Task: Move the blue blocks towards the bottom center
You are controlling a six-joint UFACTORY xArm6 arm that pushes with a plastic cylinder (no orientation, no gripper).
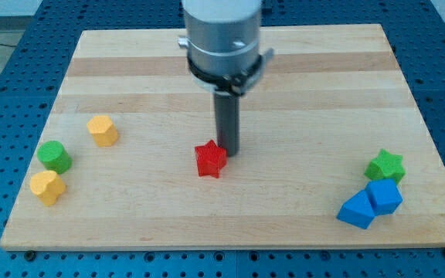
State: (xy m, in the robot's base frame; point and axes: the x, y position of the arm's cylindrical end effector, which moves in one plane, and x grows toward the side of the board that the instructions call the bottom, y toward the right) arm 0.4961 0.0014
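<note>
Two blue blocks lie touching at the view's bottom right: a blue cube-like block [384,196] and a blue wedge-like block [356,210] just left and below it. My tip [229,151] is near the board's middle, right beside the upper right of a red star block [210,159], far to the left of the blue blocks.
A green star block [385,165] sits just above the blue blocks, touching the blue cube. At the view's left are an orange hexagonal block [103,130], a green round block [54,156] and a yellow heart-like block [47,187]. The wooden board [130,69] lies on a blue perforated table.
</note>
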